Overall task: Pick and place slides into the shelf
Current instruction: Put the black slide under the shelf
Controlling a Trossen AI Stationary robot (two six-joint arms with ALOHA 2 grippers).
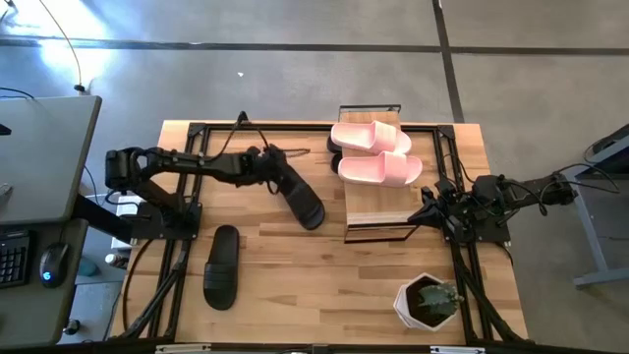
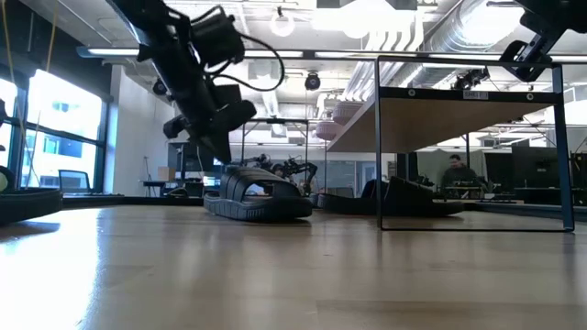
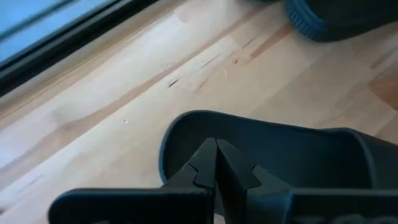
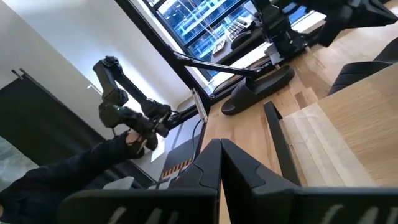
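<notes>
A black slide [image 1: 303, 197] lies on its sole left of the shelf, also seen in the low view [image 2: 261, 197]. My left gripper [image 1: 277, 165] is shut and stands over the slide's heel end [image 3: 186, 124]; the low view shows a gap between the gripper [image 2: 223, 156] and the slide. A second black slide [image 1: 221, 265] lies nearer the table's near edge. The pink pair [image 1: 375, 153] rests on the shelf's plank top [image 1: 378, 211]. Dark slides [image 2: 413, 203] lie under the shelf [image 2: 459, 110]. My right gripper [image 4: 221, 152] is shut beside the shelf's right side [image 1: 428, 204].
A white pot with a green plant [image 1: 428, 300] stands near the table's near right corner. Black frame rails [image 1: 177, 256] run along the table's left and right sides. Bare wood [image 1: 314, 285] lies between the second slide and the pot.
</notes>
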